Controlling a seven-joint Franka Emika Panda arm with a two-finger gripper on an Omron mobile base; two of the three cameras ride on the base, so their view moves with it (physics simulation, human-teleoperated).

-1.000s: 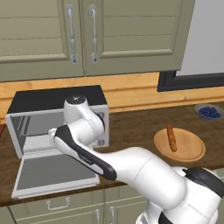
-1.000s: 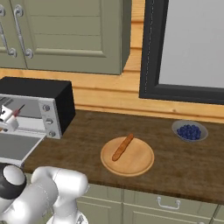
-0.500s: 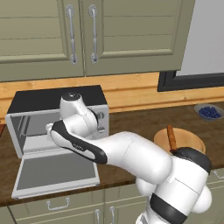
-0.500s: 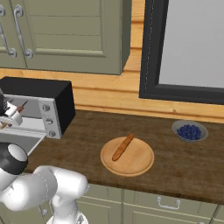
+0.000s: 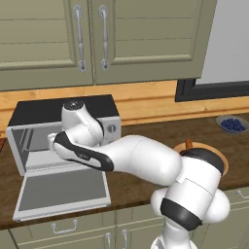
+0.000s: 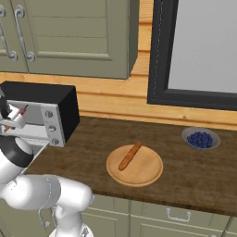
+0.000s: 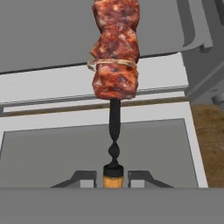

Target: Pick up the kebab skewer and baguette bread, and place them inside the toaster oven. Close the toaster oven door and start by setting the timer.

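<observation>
At the left end of the surface (image 6: 185, 171), the toaster oven (image 5: 58, 126) stands with its door (image 5: 61, 189) dropped flat. Our tool (image 7: 113, 177) is clenched on the skewer (image 7: 114, 65), pinching the bare stick end before the opening. We judge it light and stiff but top-heavy, so a grip nearer the meat swings less. Rightward, the bread (image 6: 129, 155) lies on a wooden plate (image 6: 150, 173); it looks firm and is best taken mid-length.
</observation>
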